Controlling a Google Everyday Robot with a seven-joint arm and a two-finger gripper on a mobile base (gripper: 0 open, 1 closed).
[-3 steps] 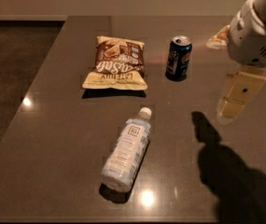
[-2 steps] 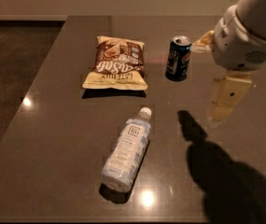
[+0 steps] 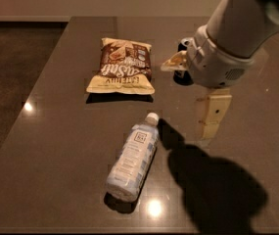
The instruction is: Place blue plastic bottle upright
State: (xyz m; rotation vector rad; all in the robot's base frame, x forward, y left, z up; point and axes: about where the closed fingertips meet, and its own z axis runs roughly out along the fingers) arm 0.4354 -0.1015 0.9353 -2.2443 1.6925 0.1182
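The blue plastic bottle (image 3: 134, 159) is clear and pale bluish, with a whitish label. It lies on its side on the dark table (image 3: 56, 146), its white cap (image 3: 152, 117) pointing away toward the far right. My gripper (image 3: 194, 89) hangs above the table to the right of the cap and a little beyond it, not touching the bottle. Its beige fingers (image 3: 212, 114) are spread apart and hold nothing. Its shadow falls on the table right of the bottle.
A brown and cream chip bag (image 3: 123, 66) lies flat beyond the bottle. A dark blue soda can (image 3: 180, 77) stands behind my gripper, mostly hidden by it. The table's left edge drops to a dark floor (image 3: 16, 67).
My arm has moved left and nearer the bottle's cap end, now covering most of the soda can. The bottle and the chip bag have not moved.
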